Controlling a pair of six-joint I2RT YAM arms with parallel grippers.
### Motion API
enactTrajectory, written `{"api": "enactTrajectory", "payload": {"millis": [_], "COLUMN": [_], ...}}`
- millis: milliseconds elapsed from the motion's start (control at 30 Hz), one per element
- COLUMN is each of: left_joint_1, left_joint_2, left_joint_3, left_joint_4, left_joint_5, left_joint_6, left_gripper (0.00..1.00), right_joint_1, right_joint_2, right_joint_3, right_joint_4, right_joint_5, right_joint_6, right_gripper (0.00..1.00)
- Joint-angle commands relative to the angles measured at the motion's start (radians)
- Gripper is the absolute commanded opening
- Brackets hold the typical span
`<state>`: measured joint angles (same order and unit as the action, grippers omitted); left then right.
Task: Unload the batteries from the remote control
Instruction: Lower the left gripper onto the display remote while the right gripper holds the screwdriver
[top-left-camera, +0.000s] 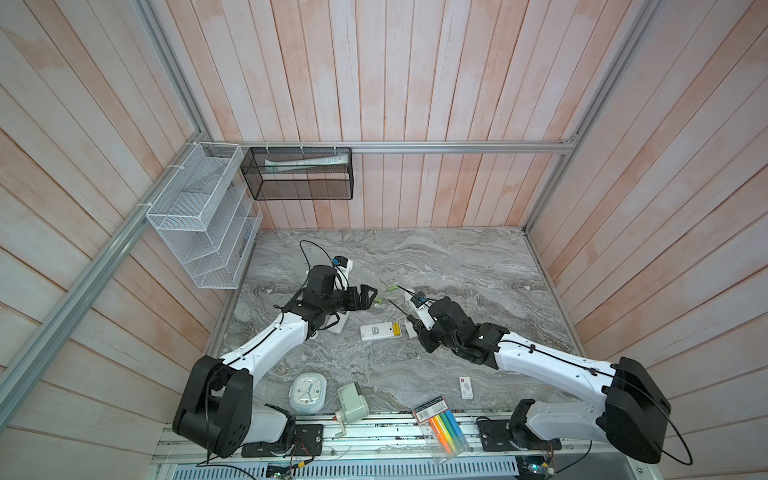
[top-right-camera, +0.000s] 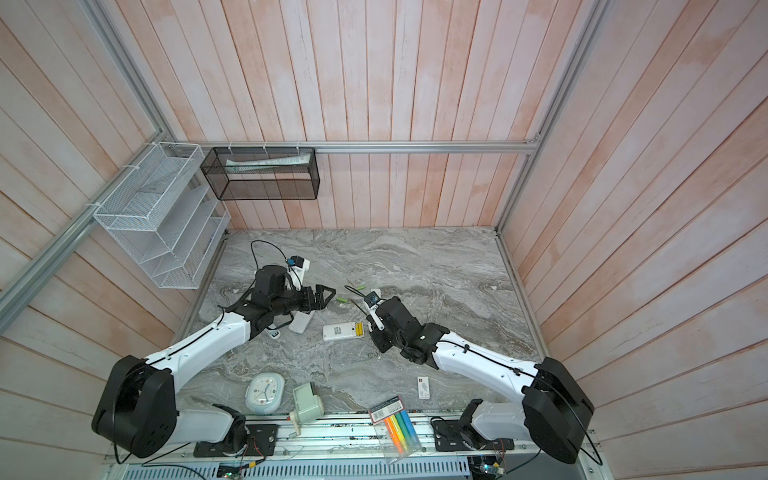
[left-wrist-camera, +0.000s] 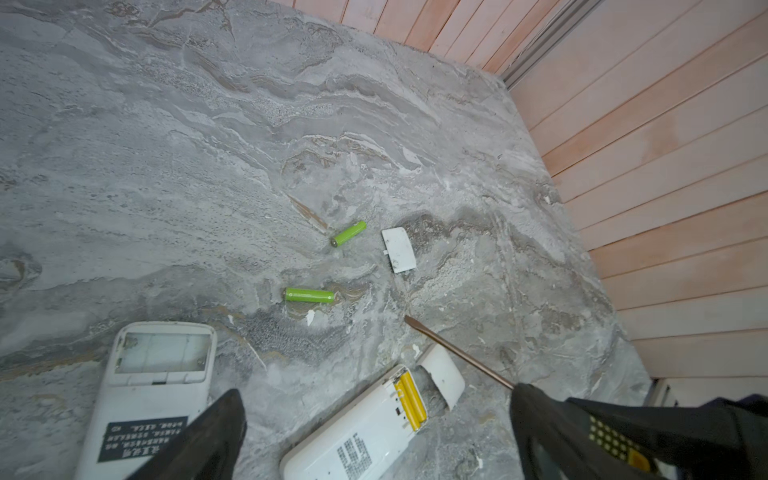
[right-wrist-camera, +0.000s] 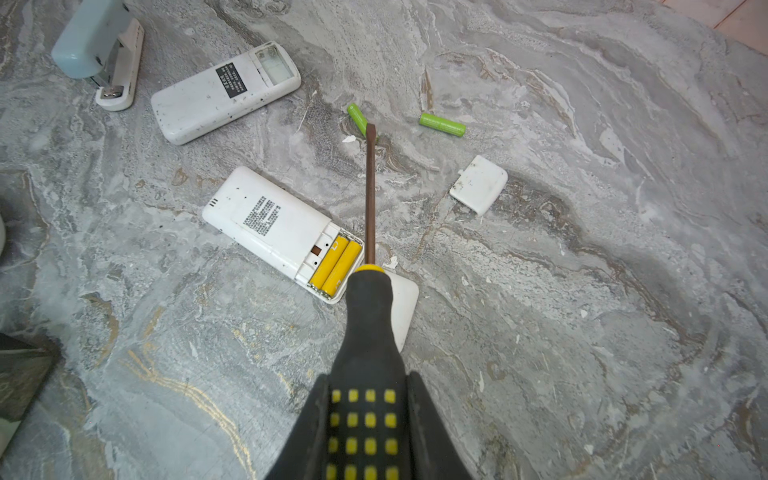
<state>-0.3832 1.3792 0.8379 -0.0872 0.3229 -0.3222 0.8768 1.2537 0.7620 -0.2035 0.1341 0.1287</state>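
Batteries — two green loose, two yellow in remote, left jaws spread, right jaws pinching screwdriver

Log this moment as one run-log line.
left gripper: open, empty | right gripper: shut on screwdriver | yellow batteries: seated in remote | green batteries: loose on table

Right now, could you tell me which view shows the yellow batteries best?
The right wrist view: the yellow batteries sit side by side in the open remote, close and sharp. Left wrist view shows them smaller; both top views, a tiny yellow patch.
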Motion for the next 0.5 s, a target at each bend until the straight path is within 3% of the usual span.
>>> {"api": "enactTrajectory", "payload": {"millis": [0, 233, 467], "left_joint_1": [-0.021, -0.091, -0.142], "left_joint_2": [0.006, 0.038, 0.083], "left_joint_3": [0.007, 0.025, 0.021], "left_joint_4": [-0.037, -0.121, -0.118], "left_joint_5": [-0.093, -0.159, -0.182], "left_joint_6": [0.194, 0.468, 0.620], "left_gripper": [1.00, 1.00, 1.00], "right_joint_1": [0.004, 0.003, 0.003], "right_joint_2": [-0.038, -0.043, -0.031], "right_joint_3": [-0.008, -0.018, -0.013], "right_joint_4": [-0.018, -0.018, -0.025], "right_joint_5": [0.015, 0.022, 0.010], "right_joint_6": [0.043, 0.050, 0.059], "right_gripper": [0.00, 0.00, 0.00]}}
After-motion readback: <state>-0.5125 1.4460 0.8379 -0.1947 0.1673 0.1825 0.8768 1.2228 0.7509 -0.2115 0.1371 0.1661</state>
